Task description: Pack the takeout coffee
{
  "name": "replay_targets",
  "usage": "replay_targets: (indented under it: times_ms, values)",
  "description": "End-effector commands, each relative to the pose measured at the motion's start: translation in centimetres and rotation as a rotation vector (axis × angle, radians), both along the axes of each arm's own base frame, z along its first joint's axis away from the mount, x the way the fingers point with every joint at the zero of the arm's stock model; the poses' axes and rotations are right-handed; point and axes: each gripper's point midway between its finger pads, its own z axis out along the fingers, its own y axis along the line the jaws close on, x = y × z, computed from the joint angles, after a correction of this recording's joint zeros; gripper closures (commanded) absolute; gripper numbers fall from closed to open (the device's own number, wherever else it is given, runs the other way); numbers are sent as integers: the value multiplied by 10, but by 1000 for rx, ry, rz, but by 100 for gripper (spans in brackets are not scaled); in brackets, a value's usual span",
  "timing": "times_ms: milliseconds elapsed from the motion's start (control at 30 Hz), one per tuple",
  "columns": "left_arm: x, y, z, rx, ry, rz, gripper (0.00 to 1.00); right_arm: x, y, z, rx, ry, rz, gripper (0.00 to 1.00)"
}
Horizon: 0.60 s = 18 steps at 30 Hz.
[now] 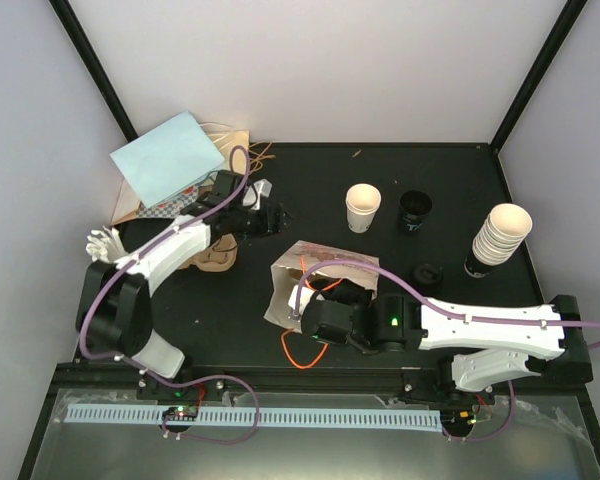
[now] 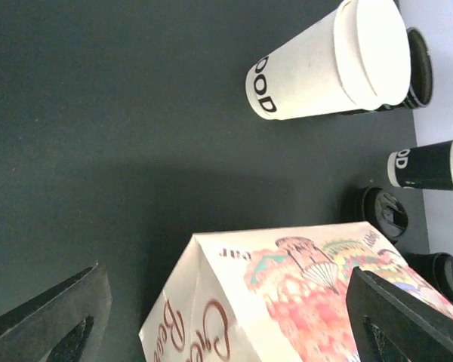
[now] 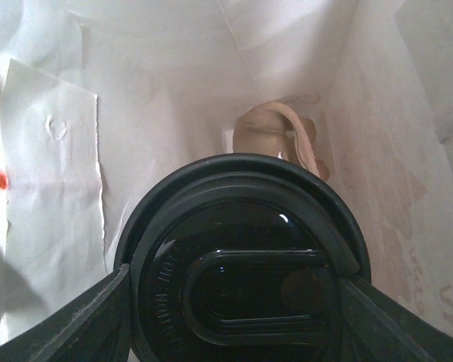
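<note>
Cream paper bag (image 3: 53, 151) walls enclose the right gripper (image 3: 230, 320), clamped on the stiff round black plastic lid (image 3: 241, 226) of a presumably light, crushable cup; left gripper (image 2: 226, 298) wide, empty

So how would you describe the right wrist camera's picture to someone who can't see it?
A coffee cup's round black lid fills the lower frame, gripped between the right gripper's two dark fingers, inside a white paper bag. Beyond it, at the bag's bottom, sits a tan moulded shape.
</note>
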Motion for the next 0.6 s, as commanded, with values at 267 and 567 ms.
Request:
replay_targets:
  times_ms: [267, 567]
  values:
    - [44, -38, -30, -28, 39, -95, 15, 9, 8, 9, 30, -91, 19, 49]
    - [41, -55, -56, -39, 98, -146, 18, 11, 12, 4, 22, -107, 35, 49]
